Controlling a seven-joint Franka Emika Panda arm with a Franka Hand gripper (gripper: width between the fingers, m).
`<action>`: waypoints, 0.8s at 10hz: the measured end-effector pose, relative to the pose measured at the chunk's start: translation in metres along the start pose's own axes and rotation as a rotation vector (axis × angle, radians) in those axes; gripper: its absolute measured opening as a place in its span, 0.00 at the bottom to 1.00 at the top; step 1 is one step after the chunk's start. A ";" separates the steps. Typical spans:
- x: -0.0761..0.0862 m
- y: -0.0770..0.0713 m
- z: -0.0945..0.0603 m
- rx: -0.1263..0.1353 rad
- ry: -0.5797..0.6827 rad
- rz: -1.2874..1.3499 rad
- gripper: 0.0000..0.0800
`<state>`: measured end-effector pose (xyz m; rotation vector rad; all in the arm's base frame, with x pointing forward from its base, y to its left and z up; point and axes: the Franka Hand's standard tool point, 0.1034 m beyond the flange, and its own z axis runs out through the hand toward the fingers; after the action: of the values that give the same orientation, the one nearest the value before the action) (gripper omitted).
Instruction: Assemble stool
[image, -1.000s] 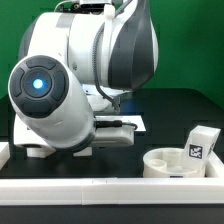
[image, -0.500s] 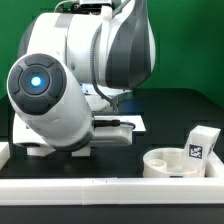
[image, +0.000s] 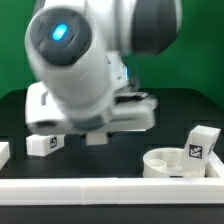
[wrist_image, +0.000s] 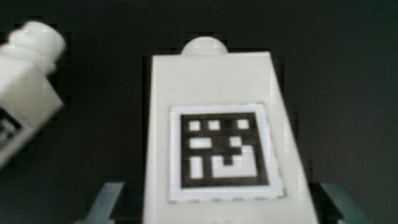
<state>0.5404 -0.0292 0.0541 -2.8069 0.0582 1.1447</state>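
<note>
Black table (wrist_image: 107, 120); leg (wrist_image: 214, 100) snug between fingers (wrist_image: 112, 204)

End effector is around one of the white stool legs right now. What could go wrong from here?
The end effector grips the white blocky plastic leg far from its pegged tip, so the leg may pivot or slip in transit.
A second white plastic leg lies close beside it and might get knocked.
The round white plastic seat has an upright tagged leg standing in it, leaving little room.
</note>
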 end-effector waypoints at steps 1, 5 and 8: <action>-0.006 -0.015 -0.002 -0.008 -0.001 0.000 0.42; 0.005 -0.024 0.006 -0.024 0.058 -0.015 0.42; 0.015 -0.033 -0.012 -0.033 0.189 -0.024 0.42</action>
<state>0.5616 0.0020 0.0552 -2.9281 0.0212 0.8803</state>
